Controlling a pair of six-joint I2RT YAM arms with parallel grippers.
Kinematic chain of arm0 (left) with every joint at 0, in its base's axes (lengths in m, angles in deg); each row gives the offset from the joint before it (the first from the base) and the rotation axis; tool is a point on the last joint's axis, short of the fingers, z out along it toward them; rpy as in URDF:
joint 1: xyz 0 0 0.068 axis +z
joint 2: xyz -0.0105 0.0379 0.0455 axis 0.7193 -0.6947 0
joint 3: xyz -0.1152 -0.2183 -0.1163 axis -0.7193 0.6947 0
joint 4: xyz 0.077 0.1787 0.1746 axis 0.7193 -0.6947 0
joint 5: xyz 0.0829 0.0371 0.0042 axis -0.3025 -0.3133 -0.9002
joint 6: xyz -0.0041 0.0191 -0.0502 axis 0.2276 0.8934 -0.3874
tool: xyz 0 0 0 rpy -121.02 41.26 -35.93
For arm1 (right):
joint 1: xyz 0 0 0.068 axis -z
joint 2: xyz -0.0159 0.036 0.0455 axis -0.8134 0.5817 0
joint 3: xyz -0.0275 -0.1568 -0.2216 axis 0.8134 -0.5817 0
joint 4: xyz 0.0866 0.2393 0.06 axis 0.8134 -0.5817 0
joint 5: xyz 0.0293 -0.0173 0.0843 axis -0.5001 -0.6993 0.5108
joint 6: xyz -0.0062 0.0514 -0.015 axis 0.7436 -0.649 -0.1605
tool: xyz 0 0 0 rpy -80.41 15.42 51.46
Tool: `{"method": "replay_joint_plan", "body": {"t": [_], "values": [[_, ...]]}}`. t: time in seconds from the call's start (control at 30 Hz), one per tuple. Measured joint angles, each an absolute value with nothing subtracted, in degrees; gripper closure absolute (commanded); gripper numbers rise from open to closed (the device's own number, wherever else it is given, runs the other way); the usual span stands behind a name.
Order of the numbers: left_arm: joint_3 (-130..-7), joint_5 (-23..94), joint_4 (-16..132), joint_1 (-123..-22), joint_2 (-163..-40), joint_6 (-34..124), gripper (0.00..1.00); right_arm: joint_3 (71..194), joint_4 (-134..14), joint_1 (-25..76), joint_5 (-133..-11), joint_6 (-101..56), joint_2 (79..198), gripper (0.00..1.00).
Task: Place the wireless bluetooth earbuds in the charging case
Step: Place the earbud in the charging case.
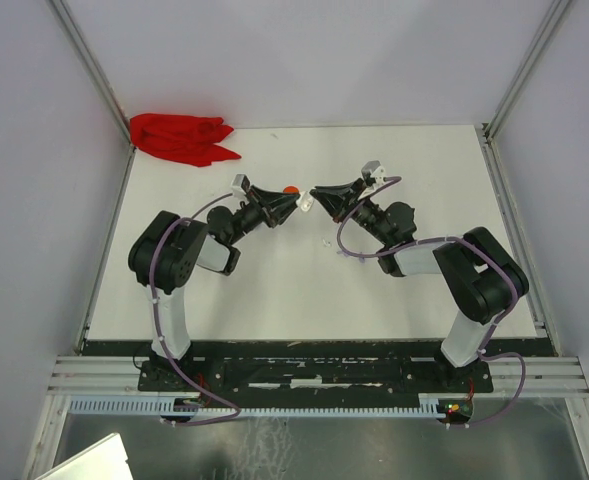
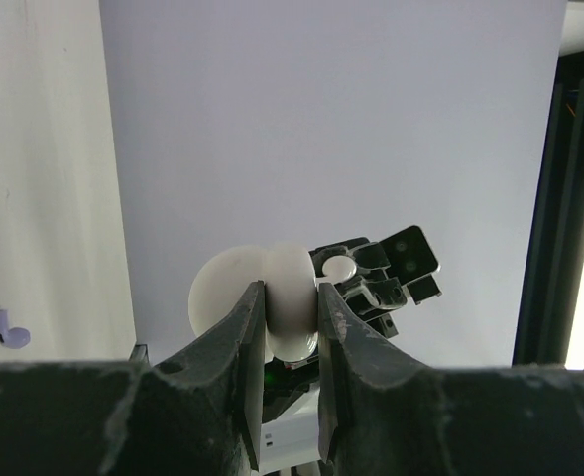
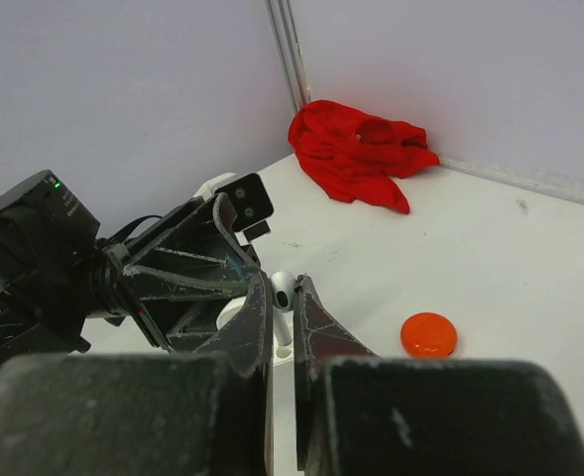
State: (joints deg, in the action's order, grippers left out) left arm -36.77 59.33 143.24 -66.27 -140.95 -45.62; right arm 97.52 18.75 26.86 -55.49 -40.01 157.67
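My left gripper [image 2: 292, 293] is shut on the white charging case [image 2: 290, 297], held in the air with its round lid [image 2: 222, 293] swung open. Facing it, my right gripper [image 3: 283, 283] is shut on a whitish earbud [image 3: 284, 291], bud end up and stem down. The earbud hangs just beside the case [image 3: 228, 315], tip to tip with the left fingers. In the top view both grippers, left [image 1: 296, 204] and right [image 1: 319, 192], meet over the middle of the table. Another whitish earbud [image 2: 12, 335] lies loose on the table [image 1: 414, 290].
An orange round disc [image 3: 428, 334] lies on the table just beyond the grippers [image 1: 291, 189]. A crumpled red cloth [image 1: 179, 137] sits in the far left corner. Grey walls close in the table on three sides.
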Motion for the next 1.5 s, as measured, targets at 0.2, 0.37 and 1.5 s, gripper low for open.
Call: {"method": "replay_joint_plan", "body": {"t": [0.2, 0.37, 1.5], "values": [[-38.5, 59.3, 143.3, -67.1, -141.0, -47.3, 0.97, 97.4, 19.4, 26.9, -55.2, -39.2, 157.7, 0.99], [-38.7, 59.3, 143.3, -67.5, -141.0, -47.6, 0.97, 97.4, 19.6, 26.9, -55.2, -39.0, 157.7, 0.99], [-39.5, 59.4, 143.4, -67.6, -142.1, -52.9, 0.97, 97.0, 19.6, 26.9, -54.2, -37.2, 157.6, 0.99]]}}
